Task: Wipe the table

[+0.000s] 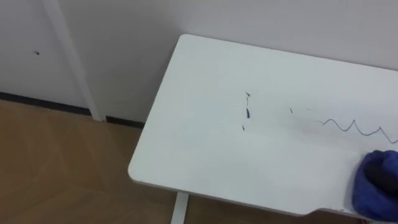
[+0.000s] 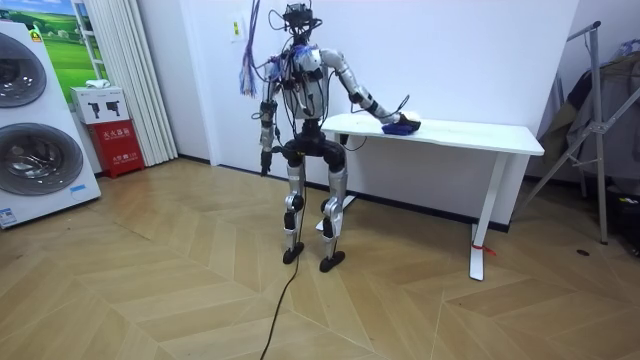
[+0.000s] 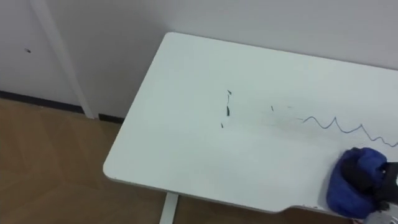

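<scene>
Blue cloth [image 3: 353, 183] bunched on the white table [image 3: 186, 143] near its front edge, right hand [image 3: 389, 180] upon it, grip cannot be told, blue wavy marker line [image 3: 339, 126] just beyond, small dark marks [image 3: 228, 111] mid-table, left hand [image 2: 266, 160] hanging at the robot's side, pose cannot be told.

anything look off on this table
Yes: the white rectangular table top carries pen marks, a blue wavy scribble toward the view's right and a few short dark dashes mid-table. A crumpled blue cloth sits just below the scribble, which is not yet wiped.
</scene>
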You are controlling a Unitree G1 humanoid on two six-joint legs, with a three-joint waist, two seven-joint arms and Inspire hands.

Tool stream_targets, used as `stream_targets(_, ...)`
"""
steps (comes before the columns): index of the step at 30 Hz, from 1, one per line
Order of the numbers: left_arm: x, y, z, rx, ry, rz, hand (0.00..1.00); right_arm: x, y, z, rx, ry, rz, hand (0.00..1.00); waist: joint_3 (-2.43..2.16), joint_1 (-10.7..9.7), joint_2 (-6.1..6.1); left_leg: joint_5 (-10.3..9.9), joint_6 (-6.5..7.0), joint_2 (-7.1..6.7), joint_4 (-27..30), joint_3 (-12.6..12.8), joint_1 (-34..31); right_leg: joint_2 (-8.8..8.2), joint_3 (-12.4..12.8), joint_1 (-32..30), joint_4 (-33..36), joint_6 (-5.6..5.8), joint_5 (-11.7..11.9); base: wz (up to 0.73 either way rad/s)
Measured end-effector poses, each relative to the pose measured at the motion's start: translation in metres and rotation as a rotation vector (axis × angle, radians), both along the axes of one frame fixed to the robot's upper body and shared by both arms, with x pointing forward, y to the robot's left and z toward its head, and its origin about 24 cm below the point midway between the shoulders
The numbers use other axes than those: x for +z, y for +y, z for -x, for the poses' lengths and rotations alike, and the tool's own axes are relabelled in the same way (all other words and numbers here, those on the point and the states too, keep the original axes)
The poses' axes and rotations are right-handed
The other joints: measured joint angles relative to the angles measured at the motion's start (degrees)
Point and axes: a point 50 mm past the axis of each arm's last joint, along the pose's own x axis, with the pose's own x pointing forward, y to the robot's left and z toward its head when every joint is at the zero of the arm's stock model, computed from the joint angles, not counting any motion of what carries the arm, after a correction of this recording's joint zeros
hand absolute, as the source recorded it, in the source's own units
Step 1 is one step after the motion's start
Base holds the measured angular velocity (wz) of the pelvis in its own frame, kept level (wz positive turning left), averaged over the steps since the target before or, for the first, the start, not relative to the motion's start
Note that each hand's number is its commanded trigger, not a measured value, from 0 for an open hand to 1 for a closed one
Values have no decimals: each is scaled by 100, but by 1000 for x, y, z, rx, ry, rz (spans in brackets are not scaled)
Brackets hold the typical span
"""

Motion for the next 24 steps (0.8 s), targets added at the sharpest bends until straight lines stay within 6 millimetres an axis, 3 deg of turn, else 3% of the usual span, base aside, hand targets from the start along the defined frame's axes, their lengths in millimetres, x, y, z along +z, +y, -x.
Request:
stream_targets(1, -1, -1, 1, -6, 8, 3, 0, 4, 4, -9, 27, -7, 11, 100, 21, 52, 30, -3, -7, 18, -2, 44, -1, 5, 11, -60, 47, -13, 8, -58)
stream_targets(3, -2, -6, 2, -32, 18, 18, 0, 22, 29, -55, 200, -39, 56, 100, 95, 158, 87, 7, -23, 33, 29, 59, -110, 7, -53, -224, 89, -51, 49, -35)
stream_targets(4, -3, -7, 1, -39, 17, 21, 0, 26, 38, -67, 259, -38, 74, 100, 100, 173, 91, 14, -31, 33, 45, 44, -169, 4, -57, -283, 117, -55, 48, 0)
stream_targets(6, -3, -10, -6, -64, 10, 31, 0, 46, 72, -109, 467, -39, 144, 100, 126, 430, 109, 74, -57, 36, 39, 27, -281, 15, -61, -408, 132, -75, 44, 10)
stream_targets(9, -3, -11, -13, -77, -6, 37, 0, 72, 99, -144, 606, -82, 169, 100, 128, 802, 49, 127, -81, 52, 72, -90, -482, 15, -206, -577, 127, -98, 45, 24)
stream_targets(11, -4, -13, -10, -90, 19, 42, 0, 85, 105, -158, 626, -114, 165, 100, 126, 923, 35, 137, -83, 38, 122, -267, -607, -8, -390, -591, 126, -97, 44, 56)
stream_targets(14, -5, -14, -6, -96, 40, 49, 0, 87, 97, -163, 571, -110, 101, 100, 127, 1008, -8, 145, -76, 11, 144, -502, -668, -31, -537, -529, 107, -77, 32, 57)
stream_targets(17, -5, -13, -8, -97, 34, 49, 0, 77, 88, -157, 529, -65, 70, 100, 128, 1041, -99, 145, -76, -6, 143, -525, -763, -43, -555, -550, 68, -72, 30, 24)
stream_targets(22, -2, -7, -15, -87, 13, 34, 0, 65, 60, -140, 346, -104, -94, 100, 134, 783, -92, 145, -75, -43, 131, -551, -761, -71, -646, -446, 1, -69, 28, 9)
stream_targets(24, -1, -4, -21, -95, -4, 22, 0, 56, 40, -121, 256, -126, -143, 100, 130, 651, -95, 145, -75, -41, 131, -502, -753, -77, -642, -477, 12, -68, 28, 3)
